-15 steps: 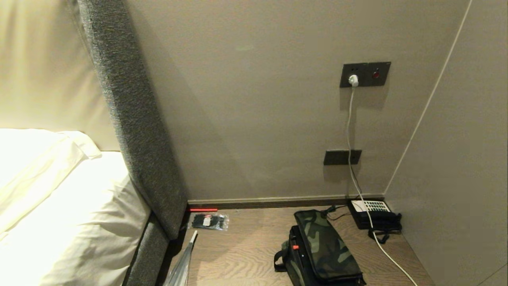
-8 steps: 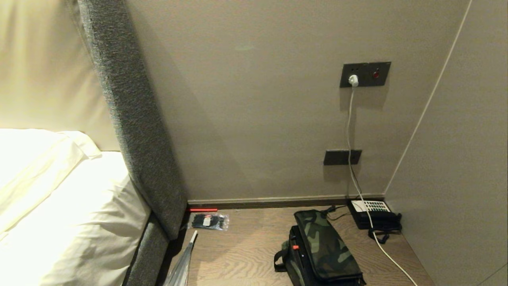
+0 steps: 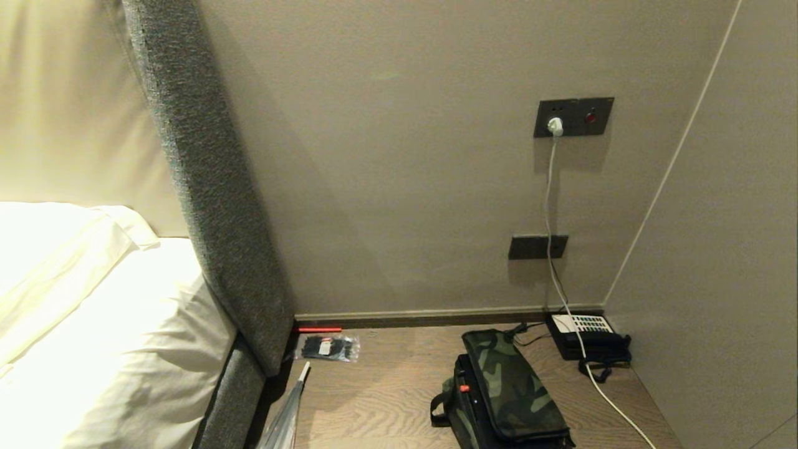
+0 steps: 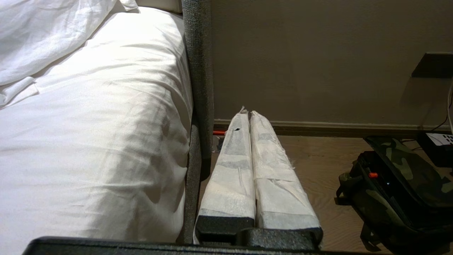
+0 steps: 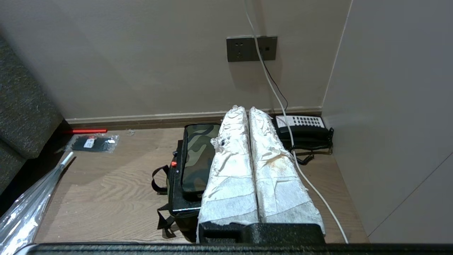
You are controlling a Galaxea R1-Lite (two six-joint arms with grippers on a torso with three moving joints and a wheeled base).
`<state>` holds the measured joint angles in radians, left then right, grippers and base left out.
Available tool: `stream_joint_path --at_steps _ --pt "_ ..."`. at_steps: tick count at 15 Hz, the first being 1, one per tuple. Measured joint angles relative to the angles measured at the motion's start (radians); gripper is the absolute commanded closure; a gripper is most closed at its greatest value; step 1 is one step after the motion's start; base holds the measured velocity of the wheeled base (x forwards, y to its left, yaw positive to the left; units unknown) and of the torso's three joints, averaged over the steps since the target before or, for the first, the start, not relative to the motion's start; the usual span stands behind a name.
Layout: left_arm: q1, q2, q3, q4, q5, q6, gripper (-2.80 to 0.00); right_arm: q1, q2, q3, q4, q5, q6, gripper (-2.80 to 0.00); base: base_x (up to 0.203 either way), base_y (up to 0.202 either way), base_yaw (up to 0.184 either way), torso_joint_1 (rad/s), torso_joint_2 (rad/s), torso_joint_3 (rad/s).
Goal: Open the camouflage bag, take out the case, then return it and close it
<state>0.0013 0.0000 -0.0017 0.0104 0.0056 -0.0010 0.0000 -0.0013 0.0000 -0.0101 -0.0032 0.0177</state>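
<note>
One camouflage bag (one telephone)

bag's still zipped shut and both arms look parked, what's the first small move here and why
Probably bring the right gripper down toward the camouflage bag. The bag lies closed on the wooden floor, directly beneath that shut gripper, while the left gripper, also shut, hangs nearer the bed. No case shows yet, so opening the lid comes first.

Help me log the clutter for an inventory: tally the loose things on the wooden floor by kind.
Camouflage bag: 1
Telephone: 1
Packet of cable ties: 1
Red stick: 1
Clear plastic-wrapped item: 1
Total: 5
</note>
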Motion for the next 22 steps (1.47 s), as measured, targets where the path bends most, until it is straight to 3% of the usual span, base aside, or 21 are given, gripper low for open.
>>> stream_joint_path --at_steps 22 --pt "0.0 0.0 0.0 0.0 -0.001 0.0 0.0 0.0 0.0 0.0 0.001 -0.002 0.03 0.0 0.0 0.0 0.0 0.0 0.0 0.0"
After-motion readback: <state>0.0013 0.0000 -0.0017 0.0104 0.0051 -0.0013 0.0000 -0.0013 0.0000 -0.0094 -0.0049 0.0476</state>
